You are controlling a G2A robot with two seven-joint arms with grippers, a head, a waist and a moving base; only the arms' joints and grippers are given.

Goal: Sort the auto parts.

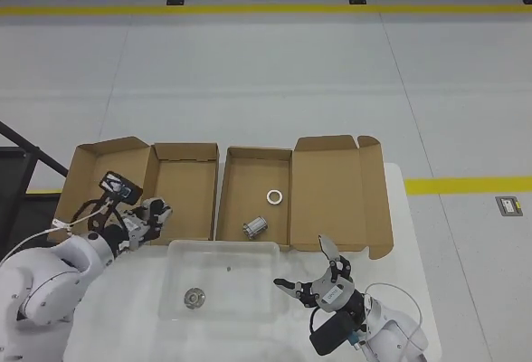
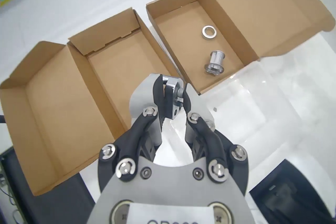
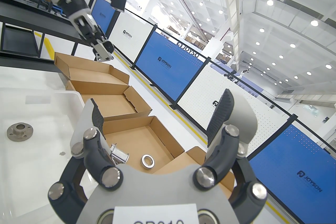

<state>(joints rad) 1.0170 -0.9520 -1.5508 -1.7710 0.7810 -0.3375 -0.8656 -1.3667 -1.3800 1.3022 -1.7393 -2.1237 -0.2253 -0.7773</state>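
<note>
Your left hand (image 2: 172, 90) is closed narrow on a metal part (image 2: 170, 100), a flat disc with a short stub, pinched between the two black pads. In the top view that hand (image 1: 154, 217) hangs over the near end of the left box (image 1: 186, 185), close to the far left corner of the bin (image 1: 177, 246). From the right wrist you can see the same hand (image 3: 101, 52) up above the boxes. The left box stands at the far left of the desk (image 1: 407, 233), its lid folded out to the left and its floor bare cardboard (image 2: 123, 62). Close by it on the right is the right box (image 1: 248, 172), its lid laid open toward the desk's right edge. In that box a ring (image 1: 273, 195) lies flat near the middle, and a bushing (image 1: 253, 227) lies near the near wall; both show from the left wrist, ring (image 2: 209, 32) and bushing (image 2: 215, 65), well apart from each other. The clear bin sits just in front of both boxes, and a flange (image 1: 194, 296) lies flat on its floor near the left end, alone. Your right hand (image 1: 303, 263) is spread wide and holds nothing, just beside the bin's right wall, near the desk's near edge. Its wrist view looks between its fingers (image 3: 92, 114) across the flange (image 3: 20, 131), the bushing (image 3: 119, 156) and the ring (image 3: 147, 160).
</note>
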